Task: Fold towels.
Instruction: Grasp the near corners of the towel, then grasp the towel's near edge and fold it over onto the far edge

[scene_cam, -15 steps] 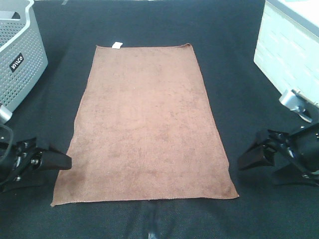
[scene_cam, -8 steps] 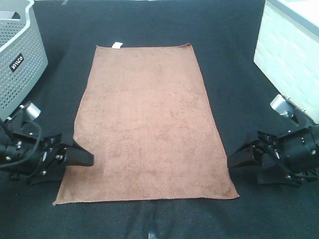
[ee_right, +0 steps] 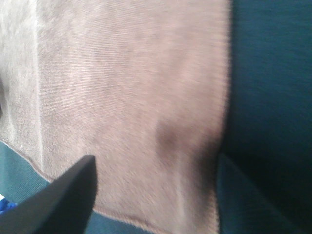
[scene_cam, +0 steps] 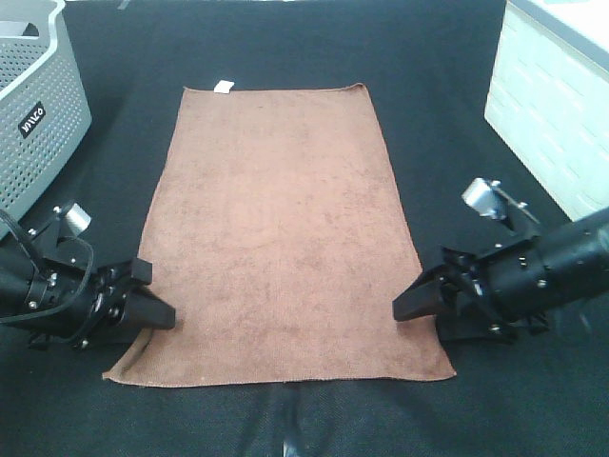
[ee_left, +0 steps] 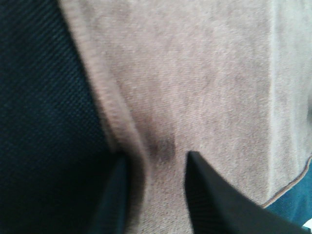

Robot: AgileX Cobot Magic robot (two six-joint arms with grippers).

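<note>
The brown towel [scene_cam: 276, 228] lies flat on the black table, its white tag [scene_cam: 224, 87] at the far edge. My left gripper [scene_cam: 160, 314] rests low on the towel's left edge near the front corner. In the left wrist view its fingers [ee_left: 209, 207] stand fairly close together, with a raised ridge of towel [ee_left: 161, 97] edge in the gap between them. My right gripper [scene_cam: 407, 307] sits over the right edge near the front corner. Its jaws stand wide apart in the right wrist view, astride the towel [ee_right: 131, 97] edge, with one fingertip [ee_right: 63, 195] over the cloth.
A grey perforated basket [scene_cam: 38, 105] stands at the back left. A white bin [scene_cam: 552, 105] stands at the back right. The black table cloth [scene_cam: 285, 419] surrounds the towel on all sides.
Both grippers have moved inward from the table onto the towel's side edges. The left jaws have narrowed around the edge, and the towel's front left corner has shifted slightly inward.
</note>
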